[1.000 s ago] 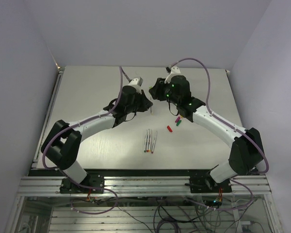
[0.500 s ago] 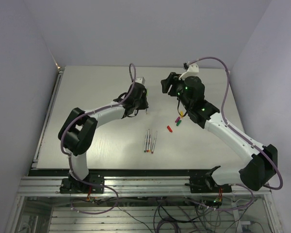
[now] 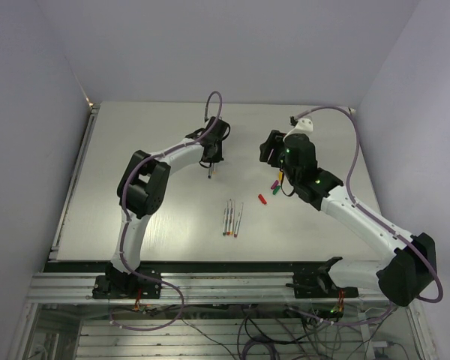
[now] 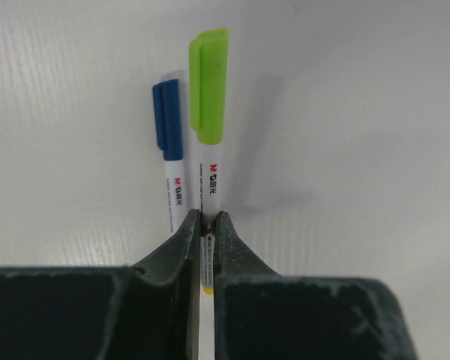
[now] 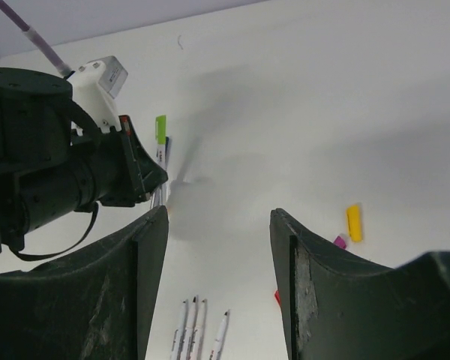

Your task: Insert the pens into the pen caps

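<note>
A small red "M&G" logo, followed by tiny dark characters too small to make out, ran lengthwise along the barrel of the thin white marker pen with the lime-green cap (image 4: 208, 127). The same red logo and dark characters stood on the barrel of the neighbouring white pen with the dark-blue cap (image 4: 170, 150).

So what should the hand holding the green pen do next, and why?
Probably lower and let go of the green-capped white pen beside the blue-capped white pen: its cap is already on, and the left hand is shut on it.
</note>
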Motion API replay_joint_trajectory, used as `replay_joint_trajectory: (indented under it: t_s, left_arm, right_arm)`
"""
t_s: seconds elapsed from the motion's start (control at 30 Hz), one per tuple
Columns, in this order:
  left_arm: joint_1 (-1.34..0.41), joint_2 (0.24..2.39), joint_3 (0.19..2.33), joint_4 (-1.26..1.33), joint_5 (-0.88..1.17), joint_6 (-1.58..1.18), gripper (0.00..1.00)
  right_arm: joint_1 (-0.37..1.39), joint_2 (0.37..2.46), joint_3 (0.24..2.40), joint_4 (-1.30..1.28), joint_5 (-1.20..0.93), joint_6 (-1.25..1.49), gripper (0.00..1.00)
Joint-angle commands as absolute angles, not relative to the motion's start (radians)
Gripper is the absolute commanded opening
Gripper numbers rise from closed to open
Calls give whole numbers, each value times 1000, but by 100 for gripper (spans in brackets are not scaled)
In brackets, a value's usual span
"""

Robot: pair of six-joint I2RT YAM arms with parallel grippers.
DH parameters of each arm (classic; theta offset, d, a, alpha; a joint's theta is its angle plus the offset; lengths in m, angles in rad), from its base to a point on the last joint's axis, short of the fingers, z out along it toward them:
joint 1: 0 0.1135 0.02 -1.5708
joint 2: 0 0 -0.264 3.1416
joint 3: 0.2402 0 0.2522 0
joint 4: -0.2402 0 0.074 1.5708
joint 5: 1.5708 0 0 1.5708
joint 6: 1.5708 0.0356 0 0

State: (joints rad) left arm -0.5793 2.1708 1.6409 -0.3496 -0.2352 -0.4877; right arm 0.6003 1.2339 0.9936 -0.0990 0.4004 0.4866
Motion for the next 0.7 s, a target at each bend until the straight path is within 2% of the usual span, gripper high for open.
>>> replay_joint_trajectory:
  t_s: [0.0,0.67]
  left_arm:
    - [-574,2174,1675,-425,-264,-468,14]
    - [-571,2224,1640,-403,-111,-520,12]
  right_arm:
    - [597,1213,973,-116,426,512,56]
    - [597,1236,971,-103,384,537,55]
